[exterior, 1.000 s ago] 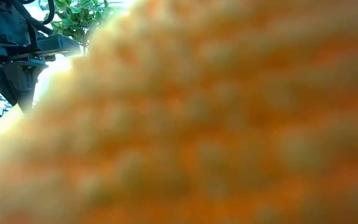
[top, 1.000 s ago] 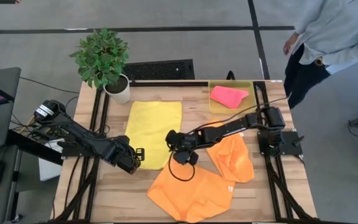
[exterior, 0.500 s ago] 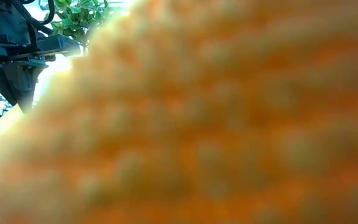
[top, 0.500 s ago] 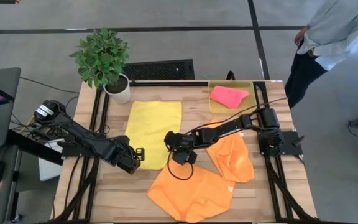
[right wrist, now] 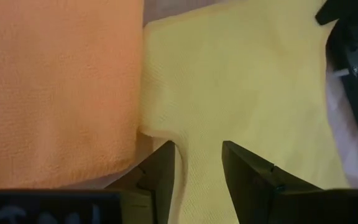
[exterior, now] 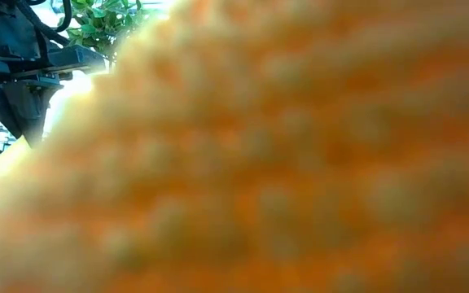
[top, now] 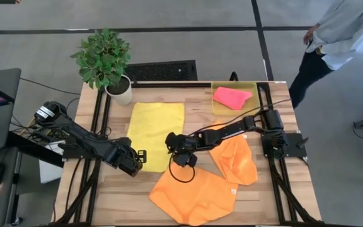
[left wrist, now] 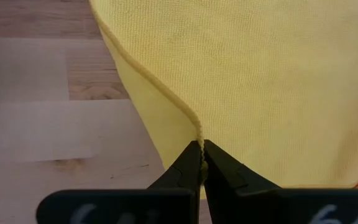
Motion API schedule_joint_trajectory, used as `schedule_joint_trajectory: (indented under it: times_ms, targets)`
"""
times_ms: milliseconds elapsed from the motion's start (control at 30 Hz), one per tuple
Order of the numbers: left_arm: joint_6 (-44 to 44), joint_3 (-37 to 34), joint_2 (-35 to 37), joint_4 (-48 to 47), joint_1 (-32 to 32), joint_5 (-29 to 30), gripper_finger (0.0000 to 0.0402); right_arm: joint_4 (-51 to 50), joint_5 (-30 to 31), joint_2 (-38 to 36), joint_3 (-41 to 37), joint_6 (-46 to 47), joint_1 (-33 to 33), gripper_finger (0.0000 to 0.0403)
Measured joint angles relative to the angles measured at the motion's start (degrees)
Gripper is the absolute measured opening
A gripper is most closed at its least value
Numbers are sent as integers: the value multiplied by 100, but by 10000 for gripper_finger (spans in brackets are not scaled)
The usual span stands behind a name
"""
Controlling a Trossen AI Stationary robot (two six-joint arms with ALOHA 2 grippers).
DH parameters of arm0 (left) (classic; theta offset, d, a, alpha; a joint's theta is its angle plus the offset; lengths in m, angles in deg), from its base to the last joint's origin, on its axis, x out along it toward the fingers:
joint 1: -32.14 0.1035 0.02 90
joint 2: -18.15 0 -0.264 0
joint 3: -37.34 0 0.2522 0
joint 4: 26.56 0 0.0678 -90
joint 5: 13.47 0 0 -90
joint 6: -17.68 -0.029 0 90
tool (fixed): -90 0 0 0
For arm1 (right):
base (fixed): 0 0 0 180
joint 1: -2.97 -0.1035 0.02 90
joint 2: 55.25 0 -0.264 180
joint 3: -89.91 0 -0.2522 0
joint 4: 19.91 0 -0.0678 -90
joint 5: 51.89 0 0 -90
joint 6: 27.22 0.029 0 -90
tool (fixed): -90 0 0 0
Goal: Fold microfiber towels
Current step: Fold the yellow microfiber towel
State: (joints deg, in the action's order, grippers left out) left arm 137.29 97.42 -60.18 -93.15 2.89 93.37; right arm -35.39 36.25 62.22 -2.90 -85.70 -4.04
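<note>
Left gripper (left wrist: 201, 163) pinches the near corner of the yellow towel (top: 155, 133) while the right gripper (right wrist: 197, 163), fingers spread, sits over the other near corner, so next it must squeeze shut before both lift to fold.

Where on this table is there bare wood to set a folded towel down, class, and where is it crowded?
Bare wood lies between the yellow towel and the yellow bin, which holds the pink towel. A smaller patch sits below the left gripper. The front right is crowded: two orange towels and the right gripper.
</note>
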Motion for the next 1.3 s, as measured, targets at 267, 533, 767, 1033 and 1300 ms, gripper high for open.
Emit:
schedule_joint_trajectory:
  times_ms: [267, 533, 767, 1033, 1300]
  targets:
    - [0, 0, 0, -4, 0, 1, 0, 6, -422, -2, 0, 45, -87, 157]
    - [-2, 0, 0, -3, -2, 2, 0, 69, -420, -2, 0, 171, -76, 149]
    - [-2, 0, 0, 1, -2, 2, 0, 21, -416, -4, 132, 1209, -24, 56]
    - [86, 208, -2, -59, -2, 341, 0, -1037, -417, -108, 507, 2736, 315, 12]
    - [207, 319, -2, -428, 8, 1044, 0, -1577, -411, -531, 518, 3586, 722, 6]
